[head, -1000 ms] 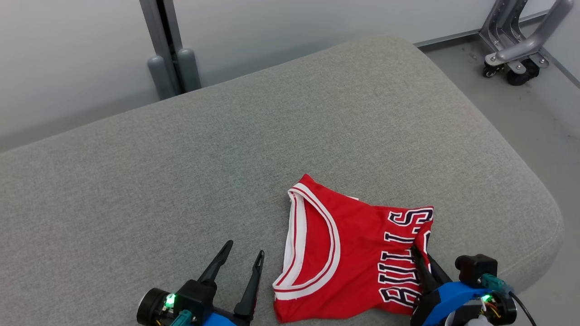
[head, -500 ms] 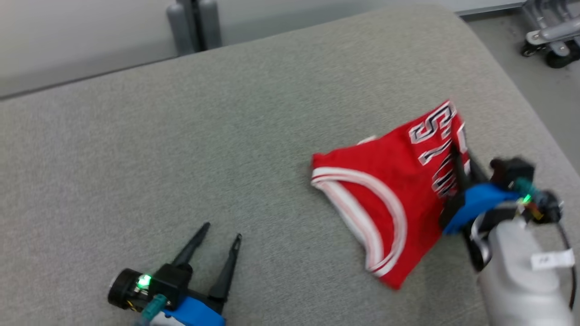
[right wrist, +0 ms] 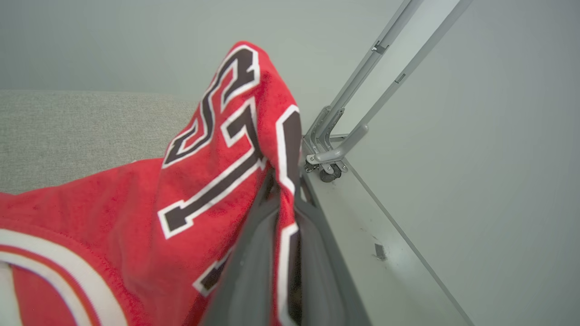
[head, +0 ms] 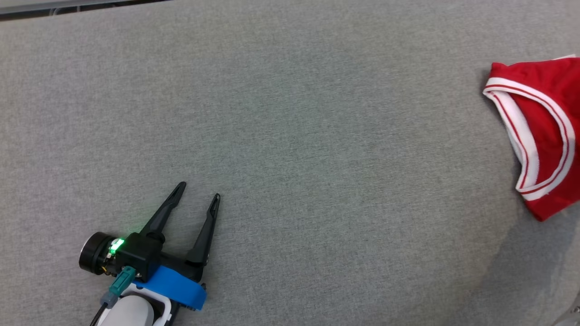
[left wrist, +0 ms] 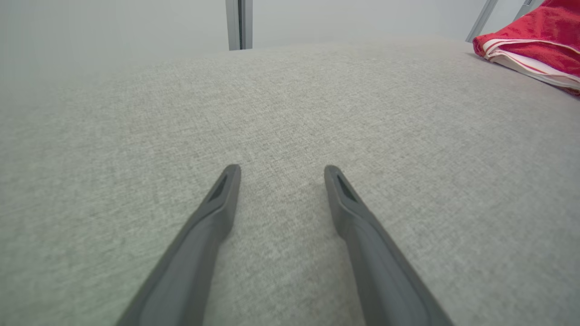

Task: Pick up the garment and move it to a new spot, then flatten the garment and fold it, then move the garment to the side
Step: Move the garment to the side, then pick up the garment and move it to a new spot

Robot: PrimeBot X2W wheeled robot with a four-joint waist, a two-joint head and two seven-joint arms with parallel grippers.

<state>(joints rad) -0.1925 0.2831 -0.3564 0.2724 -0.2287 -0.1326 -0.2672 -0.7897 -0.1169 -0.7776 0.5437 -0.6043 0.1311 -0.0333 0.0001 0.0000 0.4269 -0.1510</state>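
Observation:
The garment point(head: 548, 136) is a red jersey with white trim and black-and-white lettering, and it lies against the right edge of the head view. In the right wrist view my right gripper point(right wrist: 286, 181) is shut on a fold of the garment point(right wrist: 136, 213), whose lettered part stands up over the fingers. My left gripper point(head: 199, 190) rests low over the grey cushion at the lower left, open and holding nothing. From the left wrist view the left gripper point(left wrist: 282, 168) points across bare fabric, with the garment point(left wrist: 539, 50) far off at the upper right.
A wide grey upholstered cushion point(head: 290, 136) spreads under everything. Beyond its right side is floor with a grey metal frame on caster wheels point(right wrist: 331, 158). A grey post point(left wrist: 239, 22) stands against the pale wall behind the cushion.
The head camera has swung down and left. The right gripper has carried the garment up and away to the right, far from the left gripper. The left gripper stays open.

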